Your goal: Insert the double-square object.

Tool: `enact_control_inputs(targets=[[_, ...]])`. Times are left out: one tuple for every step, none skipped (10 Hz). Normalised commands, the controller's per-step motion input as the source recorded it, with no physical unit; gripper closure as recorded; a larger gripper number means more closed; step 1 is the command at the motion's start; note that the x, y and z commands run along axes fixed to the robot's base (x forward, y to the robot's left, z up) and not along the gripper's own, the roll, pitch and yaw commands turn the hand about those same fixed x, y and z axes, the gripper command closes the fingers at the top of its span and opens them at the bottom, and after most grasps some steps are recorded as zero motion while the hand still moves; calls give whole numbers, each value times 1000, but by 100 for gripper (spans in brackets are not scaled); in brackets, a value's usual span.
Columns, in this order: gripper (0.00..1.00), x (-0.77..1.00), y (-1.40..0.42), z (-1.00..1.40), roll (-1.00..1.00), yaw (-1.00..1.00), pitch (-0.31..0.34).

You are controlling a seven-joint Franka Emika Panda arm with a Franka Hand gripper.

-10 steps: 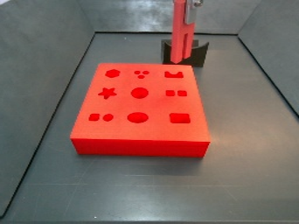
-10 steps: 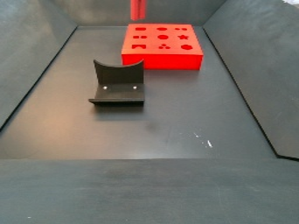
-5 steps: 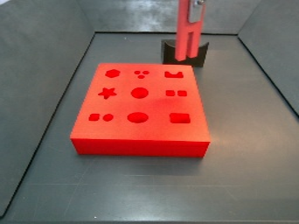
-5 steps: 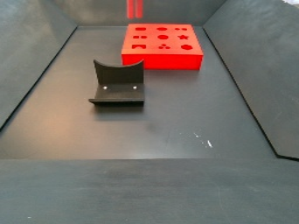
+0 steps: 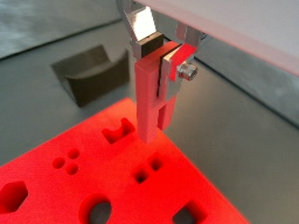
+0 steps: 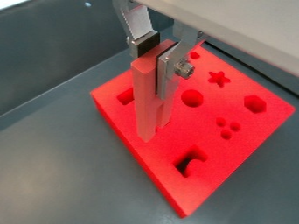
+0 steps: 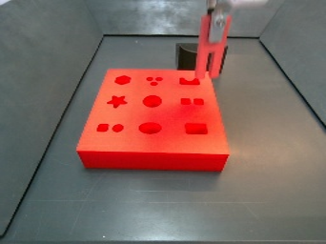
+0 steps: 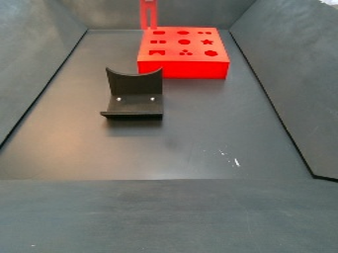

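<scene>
Now the gripper (image 5: 160,54) hangs above the far right edge of the red block (image 7: 152,119), its silver fingers clamped on the top of the peg (image 5: 153,92), which hangs upright and clear of the block. Against the side views from a second earlier, the peg (image 7: 213,48) has turned in the air and shifted a little toward the block's right edge; in a side view it also sits lower in the frame (image 8: 148,14). Both wrist views show the peg's tip in the air near the block's edge (image 6: 198,118), not yet over any hole. That suggests the carry is under way and insertion has not begun. The double-square hole (image 7: 193,100) lies on the block's right side, near the peg.
</scene>
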Motion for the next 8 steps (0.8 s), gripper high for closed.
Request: enact_control_inputs(targets=[[100,0,-326,-211,3,-606,304],[100,0,-314,-49,89,-511,319],[100,49,-183,0,146,-326,240],[100,0,-91,-29,177,-286,186],[100,-57,0,-91,159,-117,53],[100,-43,0,-166,116,0,0],[100,-51,0,-191,9,37,-1],[100,-49,0,-160,29,17,0]])
